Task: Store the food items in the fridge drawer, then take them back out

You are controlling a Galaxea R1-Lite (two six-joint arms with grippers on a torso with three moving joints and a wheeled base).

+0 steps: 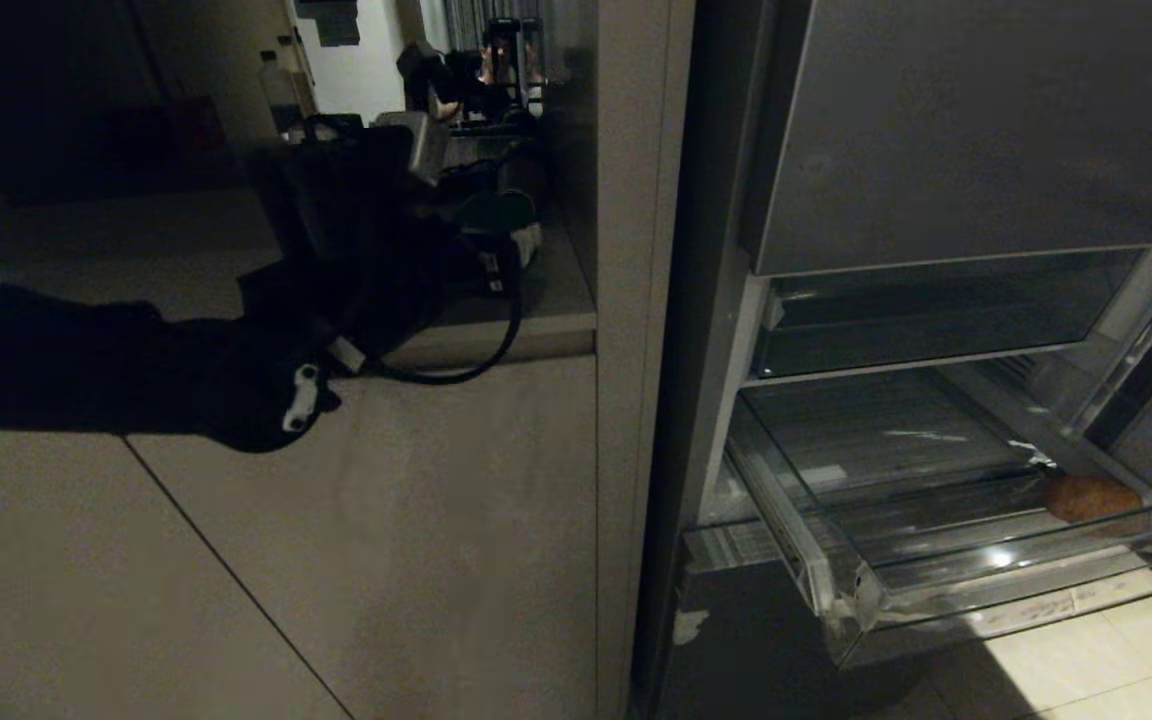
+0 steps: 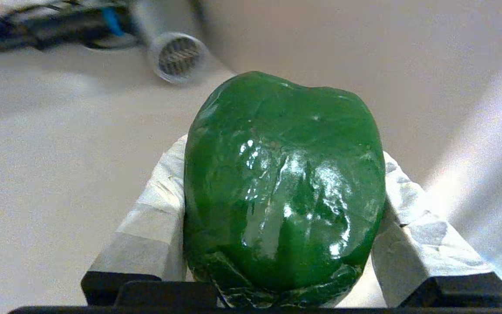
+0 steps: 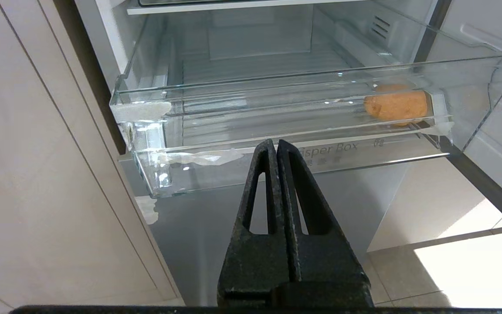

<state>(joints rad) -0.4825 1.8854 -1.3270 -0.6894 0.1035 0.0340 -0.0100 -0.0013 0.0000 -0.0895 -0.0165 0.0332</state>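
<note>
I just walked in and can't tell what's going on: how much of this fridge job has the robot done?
The drawer stands pulled open, and the potato already lies inside, at one end. The left hand is closed on the green pepper, which is not in the drawer. The right hand is shut and empty, out in front of the drawer. Left to do: put the pepper in, then take both foods back out.

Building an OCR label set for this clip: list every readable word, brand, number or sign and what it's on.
"isper Box": pale print on the fridge drawer front lip, right wrist view; its first letters are hidden behind the shut right gripper.
Small marks right after that print: too small to read.
Sheet on the far wall, head view: too dark and small to read.
Bell pepper, potato, left gripper pads: no text.
</note>
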